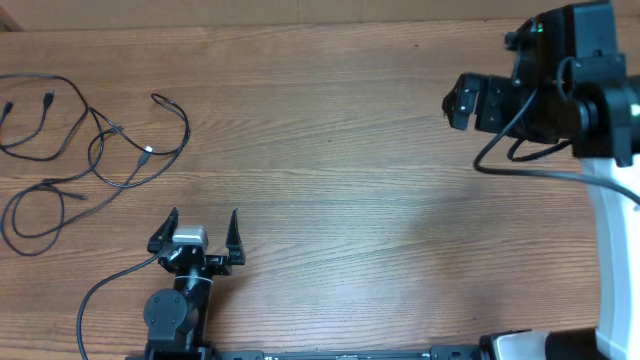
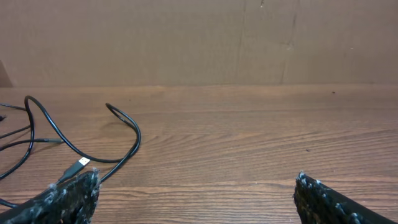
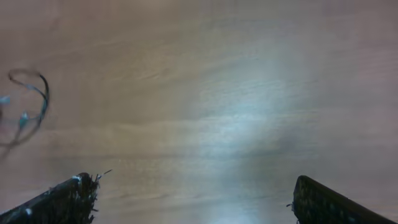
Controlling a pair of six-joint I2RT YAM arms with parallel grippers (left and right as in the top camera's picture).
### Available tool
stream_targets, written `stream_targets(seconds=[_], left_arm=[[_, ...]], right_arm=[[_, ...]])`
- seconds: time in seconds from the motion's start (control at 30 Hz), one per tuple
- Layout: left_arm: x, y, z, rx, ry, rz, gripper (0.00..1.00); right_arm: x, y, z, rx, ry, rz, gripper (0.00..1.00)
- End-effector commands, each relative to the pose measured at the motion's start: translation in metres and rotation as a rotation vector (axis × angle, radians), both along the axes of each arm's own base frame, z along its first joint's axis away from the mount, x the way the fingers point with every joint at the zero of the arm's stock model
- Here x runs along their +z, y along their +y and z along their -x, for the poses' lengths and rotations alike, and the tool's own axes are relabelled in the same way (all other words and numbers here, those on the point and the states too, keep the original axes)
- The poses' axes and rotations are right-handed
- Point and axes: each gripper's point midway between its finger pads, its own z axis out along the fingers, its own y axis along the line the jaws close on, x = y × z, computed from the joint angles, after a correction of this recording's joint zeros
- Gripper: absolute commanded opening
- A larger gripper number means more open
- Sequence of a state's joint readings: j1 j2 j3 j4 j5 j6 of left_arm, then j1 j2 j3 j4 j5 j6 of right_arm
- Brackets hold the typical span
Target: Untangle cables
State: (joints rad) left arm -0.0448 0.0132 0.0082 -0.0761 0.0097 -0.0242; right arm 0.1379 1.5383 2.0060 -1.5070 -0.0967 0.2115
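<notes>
Thin black cables (image 1: 90, 150), loosely looped, table's left

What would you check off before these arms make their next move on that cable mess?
1. Left pincer open, holding nothing: ok.
2. Right pincer open, holding nothing: ok.
3. Cables all in sight: not ok; they run off the overhead view's left edge.
4. Cables untangled: not ok; strands cross one another.
5. Bare table between left pincer and the nearest loop: ok.
6. Which strand lies on top at the crossings: cannot tell.
</notes>
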Motion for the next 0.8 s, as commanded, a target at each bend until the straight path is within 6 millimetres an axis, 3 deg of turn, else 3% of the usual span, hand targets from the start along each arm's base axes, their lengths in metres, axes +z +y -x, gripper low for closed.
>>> stream_targets(seconds=[0.0,0.27,0.4,0.5,0.77], left_arm=[[0.000,0.005,0.000,0.024,-0.005,0.000,1.00],[0.000,0.005,0.000,0.024,-0.005,0.000,1.00],[0.000,0.005,0.000,0.024,-0.005,0.000,1.00],[0.000,0.005,0.000,0.024,-0.005,0.000,1.00],[0.000,0.005,0.000,0.024,-0.005,0.000,1.00]], right_arm=[[0.042,-0.007,0.010,-0.015,-0.168,-0.003,1.00],[0.117,-0.010,0.034,-0.017,-0.480,-0.048,1.00],[0.136,-0.009,0.035,-0.016,-0.641,-0.074,1.00],[0.129,-0.007,0.032,-0.007,-0.753,-0.097,1.00],[0.079,-0.006,0.026,-0.010,-1.012,-0.135,1.00]])
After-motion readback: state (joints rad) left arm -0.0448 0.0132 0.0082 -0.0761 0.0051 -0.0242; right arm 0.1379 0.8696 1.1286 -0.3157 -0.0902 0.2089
